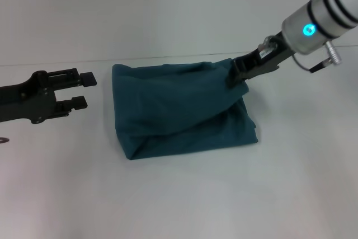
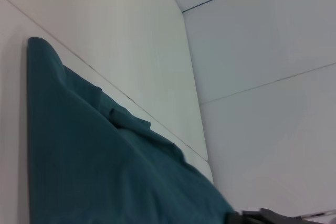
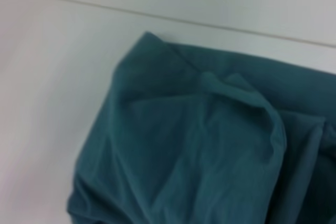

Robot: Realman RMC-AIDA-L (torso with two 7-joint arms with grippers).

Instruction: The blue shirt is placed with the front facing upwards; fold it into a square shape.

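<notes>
The blue shirt (image 1: 179, 110) lies folded into a rough, rumpled square in the middle of the white table, with no lettering showing. My right gripper (image 1: 234, 76) reaches in from the upper right and is shut on the shirt's far right corner, where the cloth is drawn up toward its fingers. My left gripper (image 1: 84, 90) hovers left of the shirt, open and apart from the cloth by a small gap. The left wrist view shows the blue shirt (image 2: 79, 156) as a sloping fold. In the right wrist view, the blue shirt (image 3: 199, 145) is creased folds close up.
The white table (image 1: 184, 194) spreads wide in front of and beside the shirt. A seam runs across it just behind the shirt. A small dark mark (image 1: 3, 139) sits at the left border.
</notes>
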